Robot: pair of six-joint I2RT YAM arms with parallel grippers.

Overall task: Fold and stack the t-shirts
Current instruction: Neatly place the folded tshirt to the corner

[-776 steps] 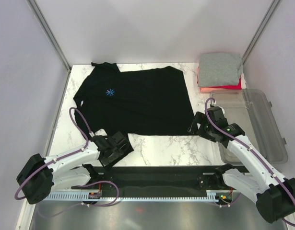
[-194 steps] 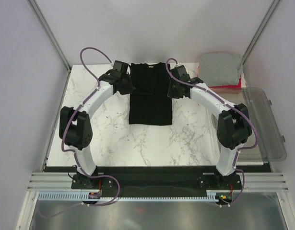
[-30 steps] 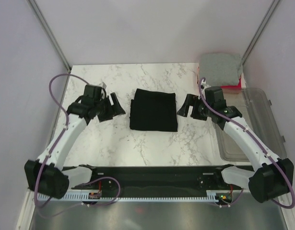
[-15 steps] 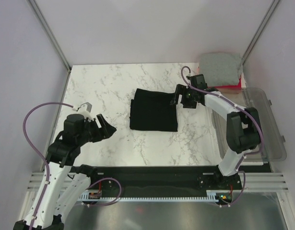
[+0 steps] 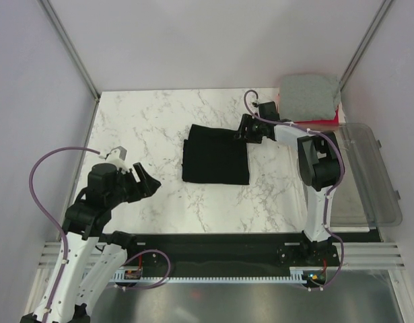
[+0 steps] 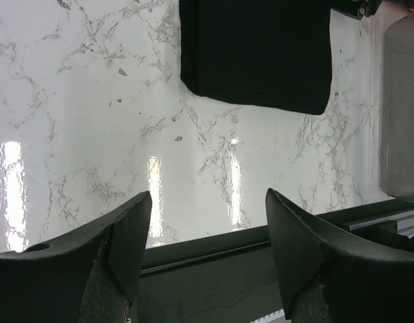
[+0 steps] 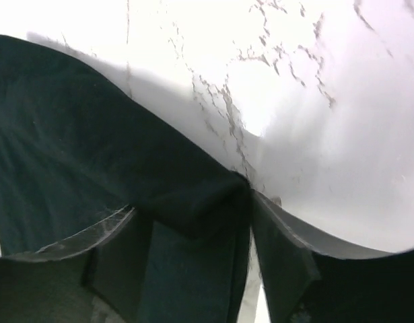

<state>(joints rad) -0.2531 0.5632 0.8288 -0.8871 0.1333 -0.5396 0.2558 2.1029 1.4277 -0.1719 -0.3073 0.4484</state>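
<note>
Black tee is folded into a neat square, flat on the table. Right gripper is down at the tee's far right corner, fingers spread pretty wide with the cloth edge bunched up between them. Off to the tee's far right, the grey tee sits on the pink tee. Bin is further right of the black tee. Left gripper hangs well off to its near left, jaws wide, holding nothing.
</note>
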